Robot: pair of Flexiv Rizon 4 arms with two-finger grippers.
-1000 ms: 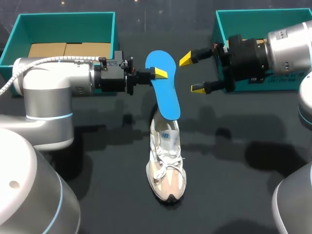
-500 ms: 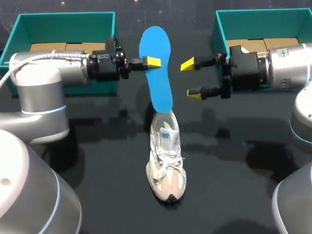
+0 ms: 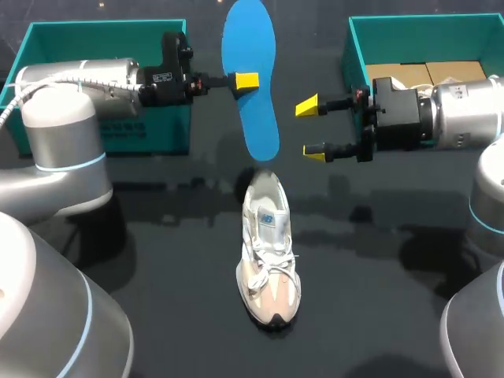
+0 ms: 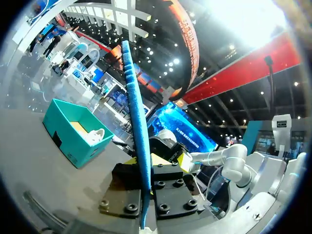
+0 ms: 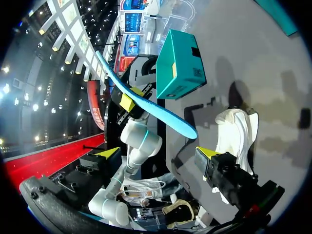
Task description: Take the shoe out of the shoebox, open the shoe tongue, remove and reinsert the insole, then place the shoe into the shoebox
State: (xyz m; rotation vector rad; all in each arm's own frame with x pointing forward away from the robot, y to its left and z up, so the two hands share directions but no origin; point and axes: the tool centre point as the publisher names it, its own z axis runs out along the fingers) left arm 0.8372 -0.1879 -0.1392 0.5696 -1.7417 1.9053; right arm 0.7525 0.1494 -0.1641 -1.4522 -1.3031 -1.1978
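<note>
1. Head view: the left gripper [image 3: 249, 81] comes in from the left and is clenched on the blue insole [image 3: 257, 118], pinching it across its width in the upper half.
2. The insole hangs lengthwise in the air, with its lower end just above the heel opening of the shoe [image 3: 268, 256].
3. The shoe stands upright on the black table [image 3: 157, 260], its toe toward the near edge.
4. The right gripper [image 3: 313, 128] hovers just beside the insole with its fingers spread apart and nothing between them.
5. The left shoebox [image 3: 102, 25] and the right shoebox [image 3: 425, 21] sit at the far corners of the table, the right one showing brown card inside.
6. Left wrist view: the left gripper [image 4: 144, 163] is clamped on the insole [image 4: 136, 117], which is seen edge-on rising from between the fingers. The right shoebox [image 4: 68, 141] lies ahead on the table.
7. Right wrist view: the right gripper [image 5: 158, 153] is released and wide, its 2 tips well apart. Ahead of it, the insole [image 5: 151, 108] slants in the left gripper [image 5: 127, 102], with its lower end apart from the shoe [image 5: 239, 129]. The left shoebox [image 5: 178, 66] is beyond.
</note>
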